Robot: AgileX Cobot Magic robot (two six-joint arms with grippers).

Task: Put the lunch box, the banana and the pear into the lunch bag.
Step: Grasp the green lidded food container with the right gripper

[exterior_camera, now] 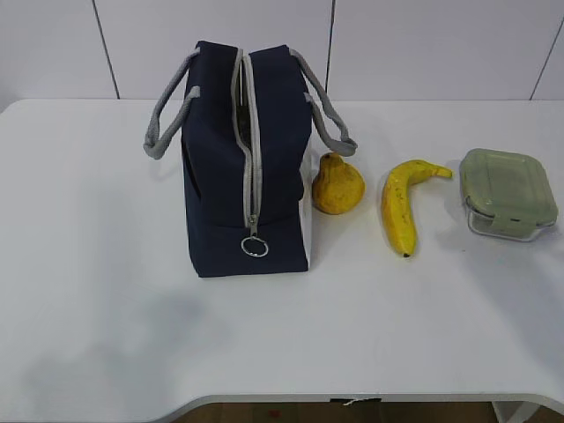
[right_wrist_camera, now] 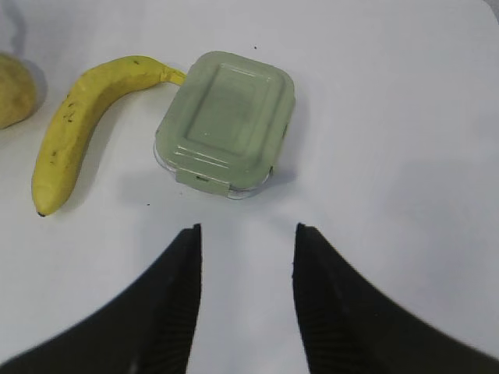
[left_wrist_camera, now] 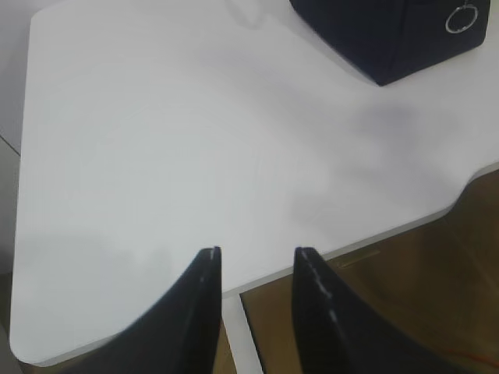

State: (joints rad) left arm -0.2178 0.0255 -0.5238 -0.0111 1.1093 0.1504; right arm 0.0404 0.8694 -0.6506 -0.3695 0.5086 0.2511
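navy lunch bag [exterior_camera: 220, 194] beside pear [exterior_camera: 337, 185]

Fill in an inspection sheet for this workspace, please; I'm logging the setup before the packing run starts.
Surface: white table, bare in front.
Job's things: lunch bag upright, zipper partly open at the top; pear right beside it; banana, then lunch box, lid on. None packed yet.
Clutter: nothing seen.
Grippers: left gripper open, empty, over the table's edge; right gripper open, empty, near the lunch box.
Cables: nothing seen.
Surroundings: white wall panels behind.
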